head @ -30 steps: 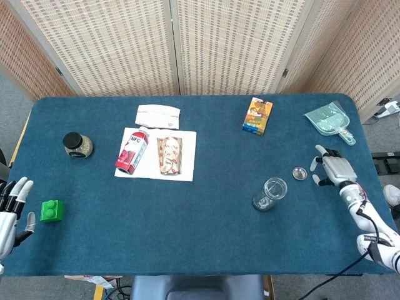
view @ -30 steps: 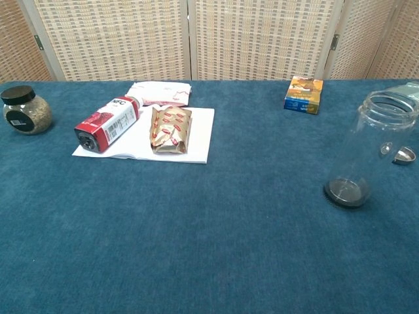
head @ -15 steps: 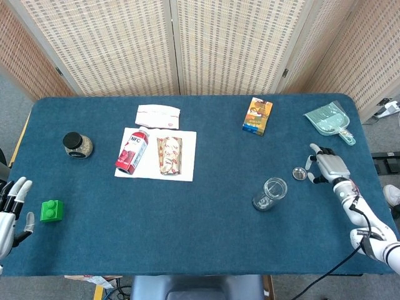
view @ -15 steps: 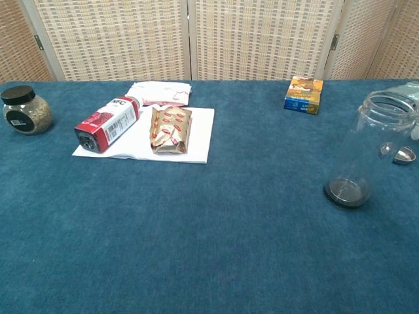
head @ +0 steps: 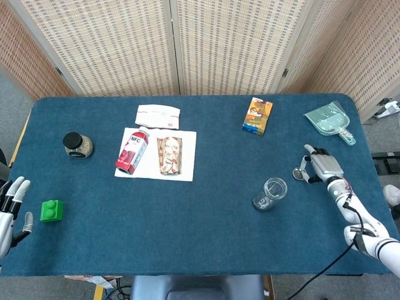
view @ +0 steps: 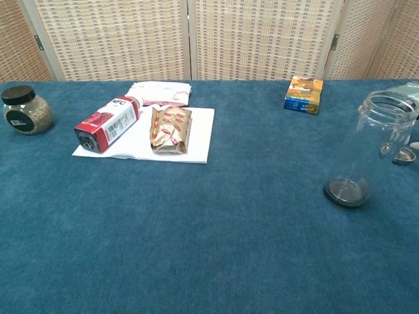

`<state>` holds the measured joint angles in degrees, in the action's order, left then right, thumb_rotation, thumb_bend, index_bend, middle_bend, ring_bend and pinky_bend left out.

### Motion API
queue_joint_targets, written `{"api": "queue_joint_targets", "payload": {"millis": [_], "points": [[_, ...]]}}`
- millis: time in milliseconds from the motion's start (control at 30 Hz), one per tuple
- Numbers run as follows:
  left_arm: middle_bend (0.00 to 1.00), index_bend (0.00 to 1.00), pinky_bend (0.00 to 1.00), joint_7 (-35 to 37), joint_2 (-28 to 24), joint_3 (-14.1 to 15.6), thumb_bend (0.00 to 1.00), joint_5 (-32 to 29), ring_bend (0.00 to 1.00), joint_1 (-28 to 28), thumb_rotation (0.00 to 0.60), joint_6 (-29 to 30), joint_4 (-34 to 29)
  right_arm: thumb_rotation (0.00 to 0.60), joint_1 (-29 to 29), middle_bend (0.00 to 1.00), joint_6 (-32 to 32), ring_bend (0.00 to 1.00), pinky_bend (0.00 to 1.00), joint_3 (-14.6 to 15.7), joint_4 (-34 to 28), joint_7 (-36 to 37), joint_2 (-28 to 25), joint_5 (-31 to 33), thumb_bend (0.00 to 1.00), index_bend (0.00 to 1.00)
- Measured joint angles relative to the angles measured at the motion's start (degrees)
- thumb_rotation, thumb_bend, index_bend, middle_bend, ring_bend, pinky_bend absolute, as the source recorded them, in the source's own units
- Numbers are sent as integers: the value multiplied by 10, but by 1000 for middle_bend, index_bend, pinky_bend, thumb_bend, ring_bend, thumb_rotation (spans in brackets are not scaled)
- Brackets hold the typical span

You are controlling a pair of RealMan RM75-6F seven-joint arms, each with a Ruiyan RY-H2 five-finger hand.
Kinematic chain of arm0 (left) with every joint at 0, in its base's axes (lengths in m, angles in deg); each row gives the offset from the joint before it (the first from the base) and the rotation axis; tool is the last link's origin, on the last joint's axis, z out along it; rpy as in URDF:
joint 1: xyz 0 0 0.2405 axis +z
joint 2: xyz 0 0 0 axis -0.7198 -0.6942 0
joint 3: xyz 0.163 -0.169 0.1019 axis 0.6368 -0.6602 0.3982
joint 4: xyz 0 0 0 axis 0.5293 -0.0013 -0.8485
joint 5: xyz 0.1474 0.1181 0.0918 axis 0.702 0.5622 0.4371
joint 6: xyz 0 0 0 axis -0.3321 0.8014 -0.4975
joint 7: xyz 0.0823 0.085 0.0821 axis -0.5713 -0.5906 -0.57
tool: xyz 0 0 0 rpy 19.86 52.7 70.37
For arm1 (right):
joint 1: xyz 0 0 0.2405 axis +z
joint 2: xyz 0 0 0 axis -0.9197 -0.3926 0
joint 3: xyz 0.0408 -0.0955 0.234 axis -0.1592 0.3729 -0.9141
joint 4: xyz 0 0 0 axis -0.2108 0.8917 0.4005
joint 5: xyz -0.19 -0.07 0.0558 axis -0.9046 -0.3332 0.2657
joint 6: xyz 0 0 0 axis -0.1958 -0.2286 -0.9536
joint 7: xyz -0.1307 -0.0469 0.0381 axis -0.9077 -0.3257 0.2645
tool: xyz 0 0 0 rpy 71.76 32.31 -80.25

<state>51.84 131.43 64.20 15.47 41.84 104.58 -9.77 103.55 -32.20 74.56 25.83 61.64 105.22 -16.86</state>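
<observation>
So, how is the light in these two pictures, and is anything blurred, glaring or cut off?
Head view: even, soft light, weak shadows, no glare on the table; things stay sharp. Chest view: also sharp and evenly lit; the clear jar shows only faint reflections, and the small lid sits almost at the right edge, seen partly through the glass. The right robot hand shows clearly only in the head view.

Woven folding screen (head: 187,44) behind blue-clothed table (head: 187,237), grey carpet floor (head: 15,100), even light.
</observation>
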Motion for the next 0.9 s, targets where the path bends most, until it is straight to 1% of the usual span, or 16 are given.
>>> {"api": "queue_joint_targets", "payload": {"millis": [400,700,900], "points": [[58,0,0,4,-3,-1,539,2,0,2,600,5,-1,600,5,0,8,0,0,5,14,2,13,-4,471,503],[58,0,0,5,-3,-1,539,2,0,4,600,6,-1,600,7,0,9,0,0,6,22,2,19,-6,473,576],[58,0,0,5,-5,-2,539,3,0,7,600,14,-3,600,10,0,14,0,0,9,31,0,27,-8,473,591]]}}
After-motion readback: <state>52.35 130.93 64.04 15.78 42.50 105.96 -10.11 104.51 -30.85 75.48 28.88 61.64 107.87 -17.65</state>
